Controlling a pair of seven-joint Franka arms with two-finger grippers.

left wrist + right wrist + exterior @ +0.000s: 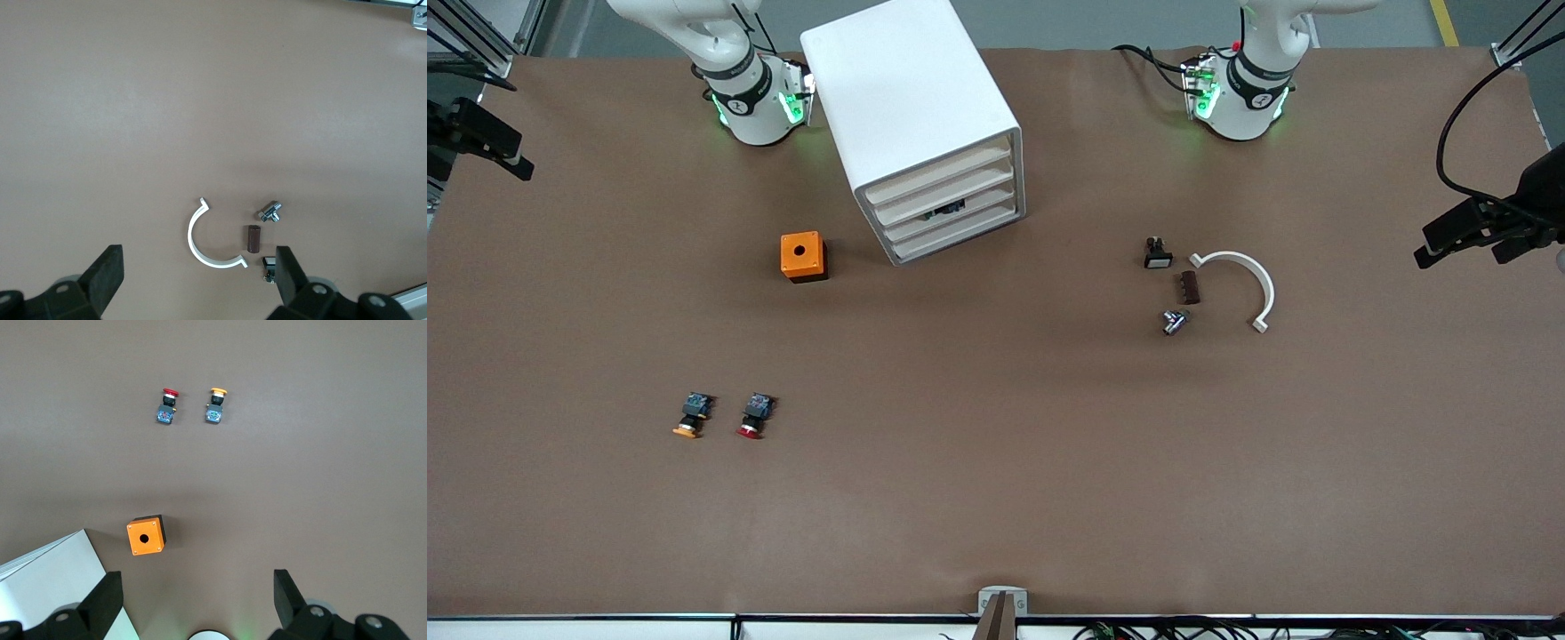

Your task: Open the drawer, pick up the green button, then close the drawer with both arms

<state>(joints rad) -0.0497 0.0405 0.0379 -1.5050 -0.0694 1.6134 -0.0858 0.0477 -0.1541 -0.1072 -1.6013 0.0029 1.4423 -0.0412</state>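
Both grippers hang wide open and empty high above the table, the right gripper [193, 603] nearer the white cabinet [911, 107], whose third drawer [960, 215] sits shut, a dark shape glimpsed above its front, perhaps the button.

- Table [996, 498]: brown covering, matt, smooth, paper-like.
- White boxy cabinet [907, 98]: smooth plastic look, satin sheen; cream drawer fronts [947, 209] matt.
- Orange square box with a round hole [801, 254]: smooth plastic, black base.
- White curved half-ring clamp [1249, 276]: smooth plastic, slightly glossy.
- Small silver fitting [1174, 322]: shiny metal.
- Small dark brown block [1190, 287]: matt.
- Large white robot arms [747, 89]: glossy shells, black joint bands.
- Dark gripper fingers [107, 273]: matt black.
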